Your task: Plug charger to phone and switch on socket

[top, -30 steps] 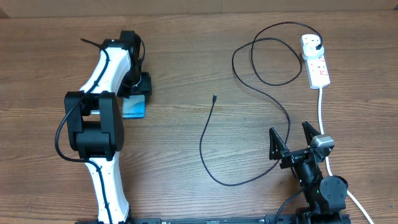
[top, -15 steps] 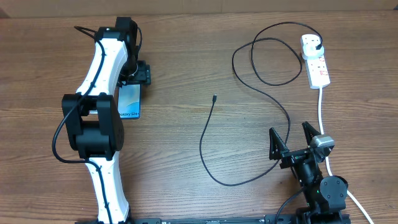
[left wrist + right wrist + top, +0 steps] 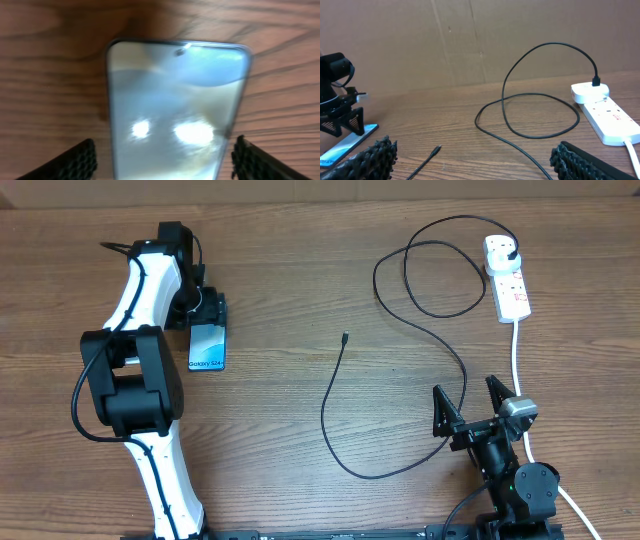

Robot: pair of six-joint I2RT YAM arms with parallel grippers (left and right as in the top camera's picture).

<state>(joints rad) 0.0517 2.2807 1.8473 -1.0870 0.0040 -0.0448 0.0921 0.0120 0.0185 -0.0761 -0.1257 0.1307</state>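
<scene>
The phone (image 3: 207, 347) lies flat on the table with its blue screen up. It fills the left wrist view (image 3: 175, 110). My left gripper (image 3: 205, 312) is open over the phone's far end. Its fingers (image 3: 165, 145) stand on either side of the phone with a gap on each side. The charger's connector tip (image 3: 345, 336) lies loose at mid-table. The black cable (image 3: 372, 476) loops round to its plug (image 3: 512, 248) in the white socket strip (image 3: 510, 288). My right gripper (image 3: 470, 406) is open and empty near the front edge, to the right of the tip (image 3: 436, 150).
The strip's thick white cord (image 3: 517, 360) runs down the right side past my right arm. The cable makes a wide loop (image 3: 430, 280) left of the strip. A cardboard wall (image 3: 470, 40) backs the table. The strip also shows in the right wrist view (image 3: 612, 115).
My left arm has swung left and back towards the far edge, uncovering the phone. The phone has ended up slightly further left. The right arm and the cable have not moved.
</scene>
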